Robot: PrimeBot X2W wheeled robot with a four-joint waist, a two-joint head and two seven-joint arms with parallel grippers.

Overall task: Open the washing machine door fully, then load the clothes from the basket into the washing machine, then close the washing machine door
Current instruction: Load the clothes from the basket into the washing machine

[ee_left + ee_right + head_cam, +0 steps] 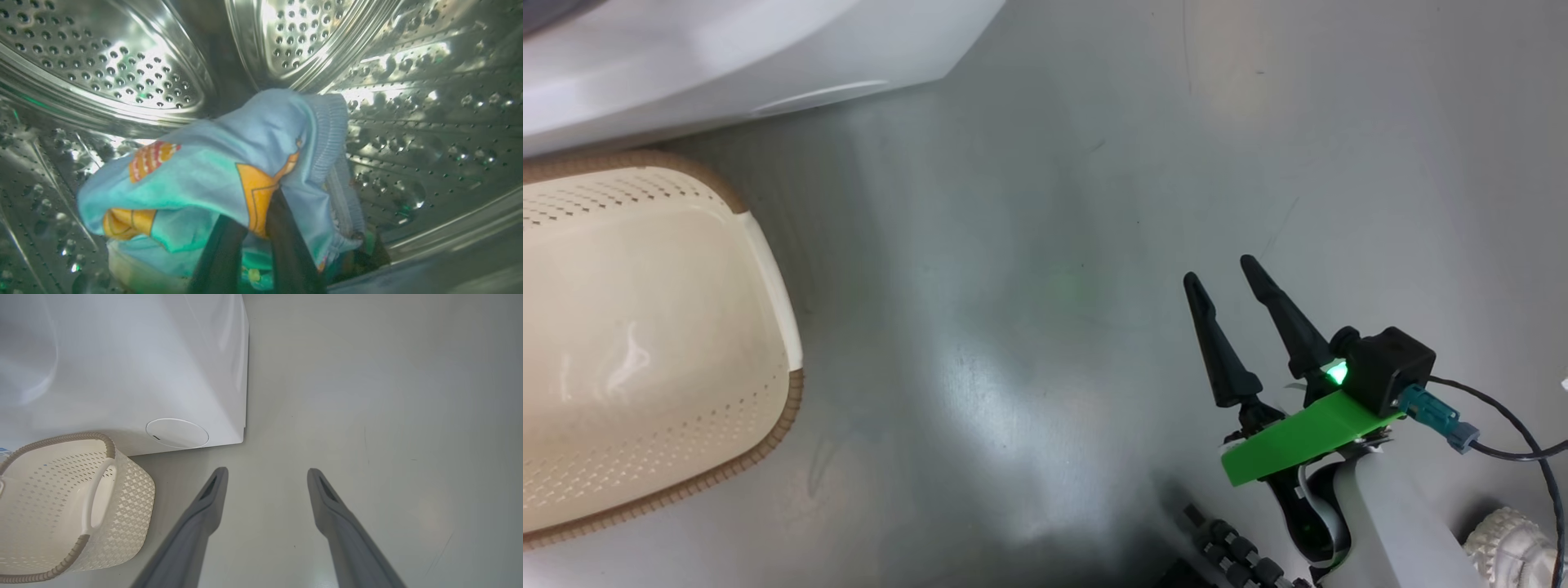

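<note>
Inside the washing machine's perforated steel drum (pixel 122 61), my left gripper (pixel 257 220) is shut on a light blue garment (pixel 212 171) with orange prints, which drapes over its two dark fingers and hides their tips. More clothes (pixel 135 265) lie beneath it on the drum floor. The white washing machine (pixel 727 57) body (pixel 143 367) stands at the upper left, with the cream basket (pixel 792 392) in front of it. The basket (pixel 61 437) interior that I can see holds nothing. My right gripper (pixel 1221 273) hovers open over the floor, right of the basket, nothing between its fingers (pixel 267 473). The washing machine door is out of view.
Grey glossy floor (pixel 1054 245) spreads between the basket and my right arm. A round white flap (pixel 177 433) sits low on the machine's front corner. A black cable (pixel 1519 441) trails from my right wrist. A ribbed white part (pixel 1515 543) shows at the lower right corner.
</note>
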